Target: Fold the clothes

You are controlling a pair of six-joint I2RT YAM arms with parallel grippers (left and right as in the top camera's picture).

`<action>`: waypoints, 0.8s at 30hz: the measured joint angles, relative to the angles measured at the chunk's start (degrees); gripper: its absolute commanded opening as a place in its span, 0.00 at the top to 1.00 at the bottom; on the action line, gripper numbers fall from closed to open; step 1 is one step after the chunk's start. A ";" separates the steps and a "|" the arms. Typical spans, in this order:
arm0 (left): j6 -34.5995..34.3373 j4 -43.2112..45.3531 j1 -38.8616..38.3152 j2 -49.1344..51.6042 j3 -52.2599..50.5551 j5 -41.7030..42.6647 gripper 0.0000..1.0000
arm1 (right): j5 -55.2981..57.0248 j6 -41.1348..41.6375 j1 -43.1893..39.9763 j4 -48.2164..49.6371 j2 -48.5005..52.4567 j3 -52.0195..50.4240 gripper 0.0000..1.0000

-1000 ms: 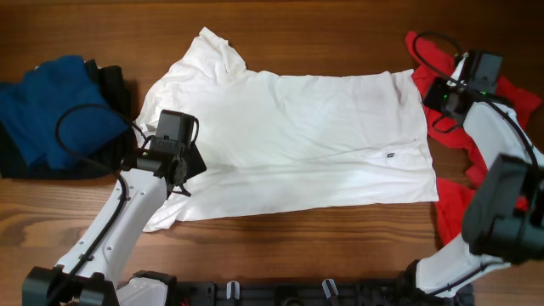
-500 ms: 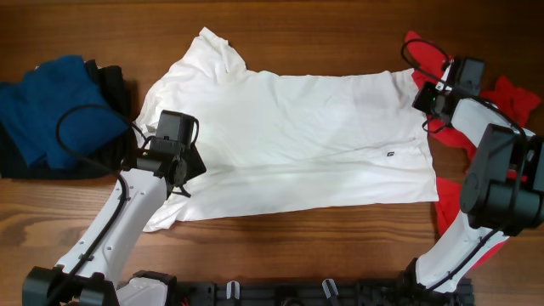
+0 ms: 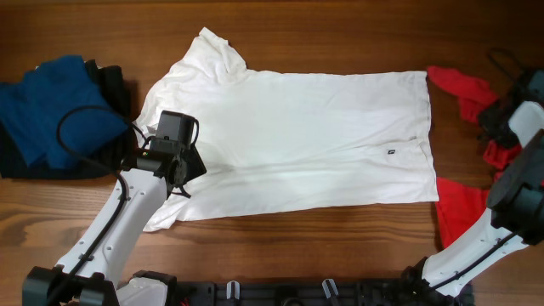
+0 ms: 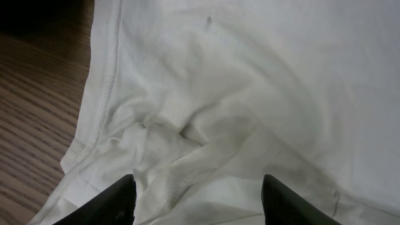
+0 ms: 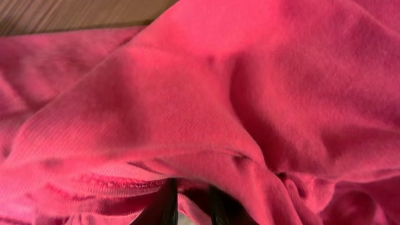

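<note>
well, left gripper (image 4: 199,187) jaws wide apart above white t-shirt (image 3: 297,136), right gripper (image 5: 192,203) jaws slightly open, letting go of red garment (image 5: 187,94)

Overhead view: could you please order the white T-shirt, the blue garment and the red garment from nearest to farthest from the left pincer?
1. white T-shirt: directly beneath the left pincer, at the lower left sleeve.
2. blue garment: on the left side, a little apart from the shirt.
3. red garment: on the far right, beyond the shirt's hem.
</note>
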 measured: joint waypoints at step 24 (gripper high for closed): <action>12.13 4.33 1.84 0.57 12.59 2.56 0.27 | -33.14 -10.56 6.51 -18.53 -15.15 0.50 0.41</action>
